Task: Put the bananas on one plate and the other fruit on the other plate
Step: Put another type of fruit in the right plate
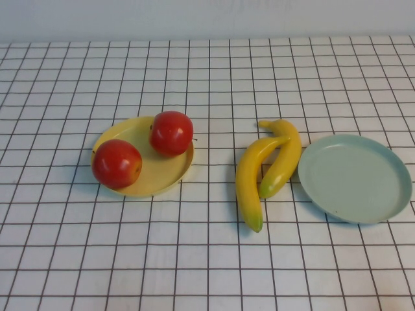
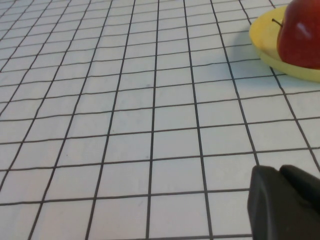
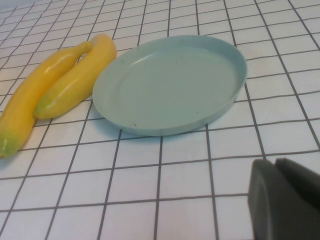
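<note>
Two red apple-like fruits (image 1: pixel 172 133) (image 1: pixel 117 163) sit on the yellow plate (image 1: pixel 162 175) at the left. Two yellow bananas (image 1: pixel 249 178) (image 1: pixel 284 155) lie side by side on the tablecloth, just left of the pale blue-green plate (image 1: pixel 355 177), which holds nothing. Neither gripper shows in the high view. My left gripper (image 2: pixel 277 170) is shut and empty over the cloth, well short of the yellow plate (image 2: pixel 265 37) and one red fruit (image 2: pixel 300 32). My right gripper (image 3: pixel 274 162) is shut and empty, short of the blue-green plate (image 3: pixel 170 82) and the bananas (image 3: pixel 35 95) (image 3: pixel 80 75).
A white tablecloth with a black grid (image 1: pixel 207 259) covers the whole table. A pale wall runs along the far edge (image 1: pixel 207 19).
</note>
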